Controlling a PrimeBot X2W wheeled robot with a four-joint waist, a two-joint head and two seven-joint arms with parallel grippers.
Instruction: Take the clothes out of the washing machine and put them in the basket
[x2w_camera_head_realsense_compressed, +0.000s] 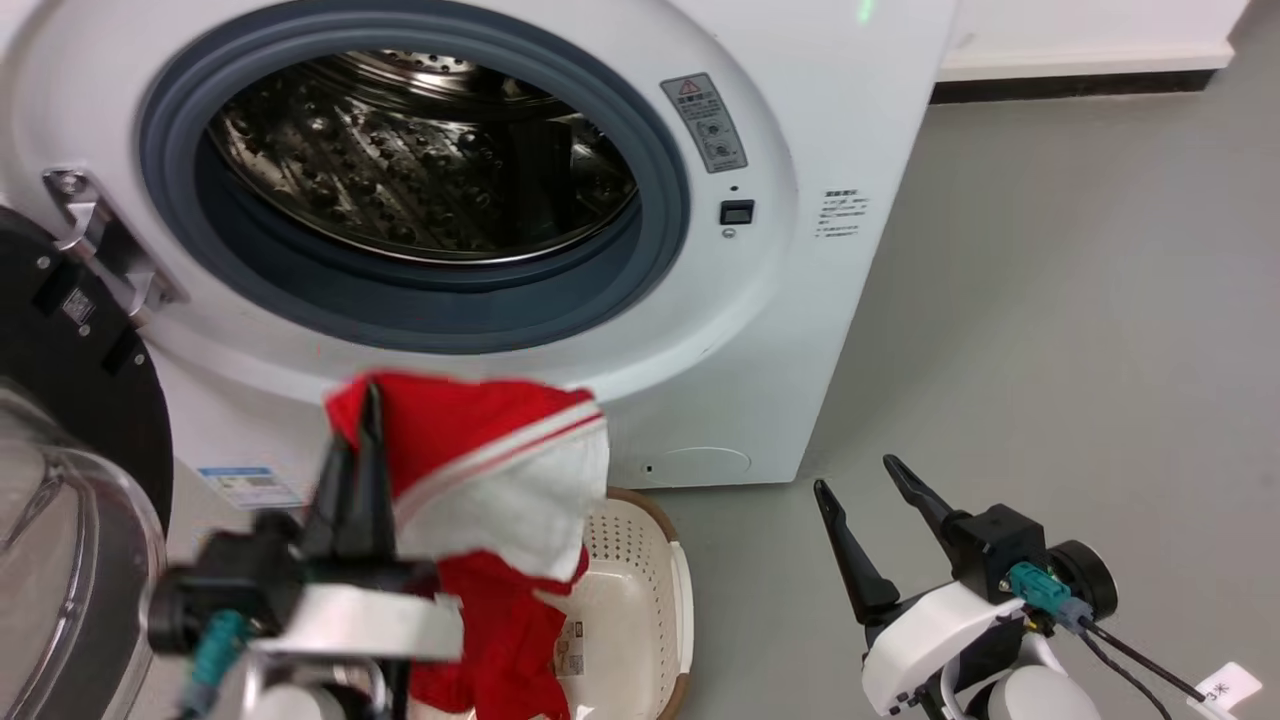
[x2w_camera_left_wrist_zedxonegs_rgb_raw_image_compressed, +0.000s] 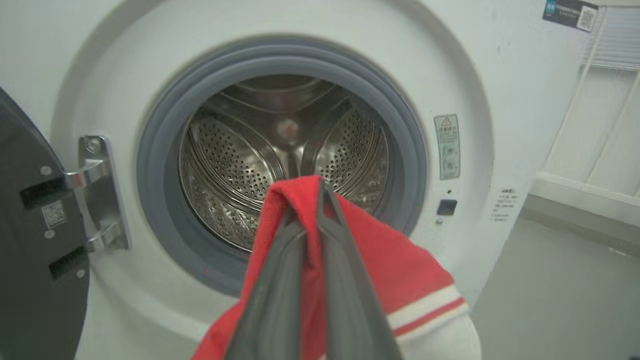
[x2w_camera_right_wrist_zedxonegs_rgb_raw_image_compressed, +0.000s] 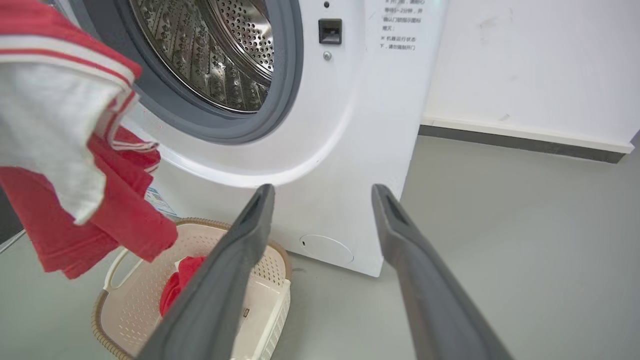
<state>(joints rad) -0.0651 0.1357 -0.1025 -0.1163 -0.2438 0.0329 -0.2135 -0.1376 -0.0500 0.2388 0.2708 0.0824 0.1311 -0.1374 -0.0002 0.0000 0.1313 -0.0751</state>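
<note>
Head view: left pincer (x2w_camera_head_realsense_compressed: 372, 400) clenched on red garment (x2w_camera_head_realsense_compressed: 500, 470), held high before washing machine (x2w_camera_head_realsense_compressed: 760, 330), seemingly over left end of basket (x2w_camera_head_realsense_compressed: 645, 560). Risk: cloth hangs wide; release here may drape it over rim or drop it on floor (x2w_camera_head_realsense_compressed: 1050, 350). Open door (x2w_camera_head_realsense_compressed: 80, 520) close at left, little room there. Right pincer (x2w_camera_head_realsense_compressed: 855, 472) released, empty, free floor around.

Left wrist view: only thin fold between fingers; may slip. Drum (x2w_camera_left_wrist_zedxonegs_rgb_raw_image_compressed: 280, 165) looks empty.

Right wrist view: second red garment (x2w_camera_right_wrist_zedxonegs_rgb_raw_image_compressed: 177, 285) already in basket; hanging hem may catch rim.
</note>
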